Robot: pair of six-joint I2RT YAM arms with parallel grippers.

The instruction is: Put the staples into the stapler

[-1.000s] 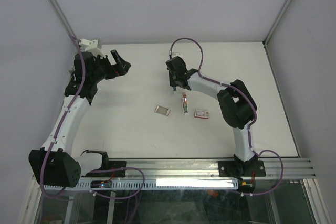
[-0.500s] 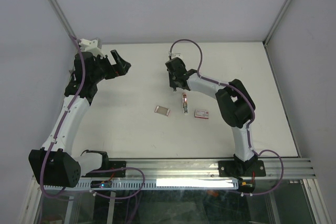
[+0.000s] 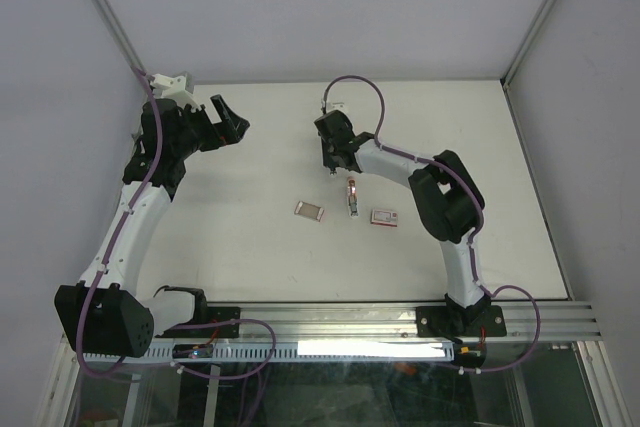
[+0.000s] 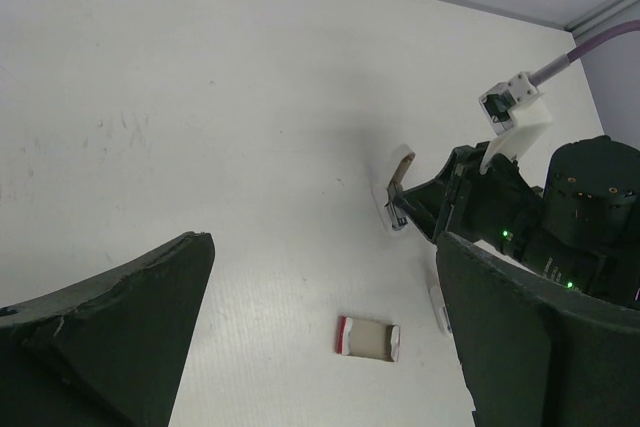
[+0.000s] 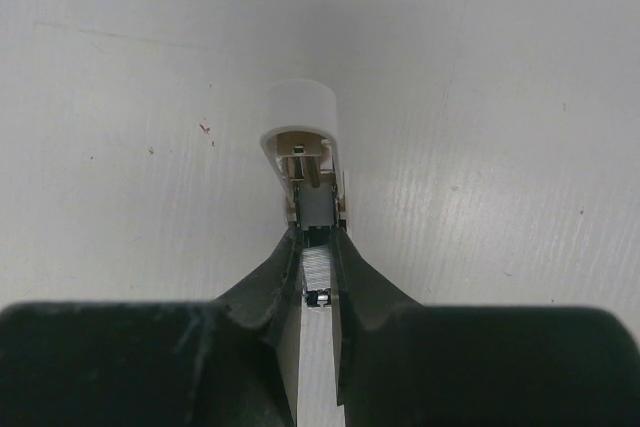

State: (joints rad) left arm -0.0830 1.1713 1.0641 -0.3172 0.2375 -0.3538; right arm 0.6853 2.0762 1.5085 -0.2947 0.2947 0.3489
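Note:
My right gripper point(image 5: 318, 232) is shut on a strip of staples at the open stapler point(image 5: 300, 112) near the middle of the table point(image 3: 250, 247). The stapler is pale, and its rounded lid is flipped open at the far end. The silvery strip of staples point(image 5: 317, 269) lies slightly askew in the channel between my fingers. From above, the right gripper point(image 3: 333, 167) points down at the table with the stapler under its tips. The left wrist view shows the stapler point(image 4: 392, 197) with its lid raised. My left gripper point(image 3: 232, 117) hangs wide open and holds nothing, far off at the back left.
An open, empty-looking small tray point(image 3: 310, 210) point(image 4: 367, 338) lies in front of the right gripper. Beside it are a pinkish-and-silver oblong piece point(image 3: 352, 197) and a small red-and-white flat box point(image 3: 385, 217). Walls close the table at the back and both sides.

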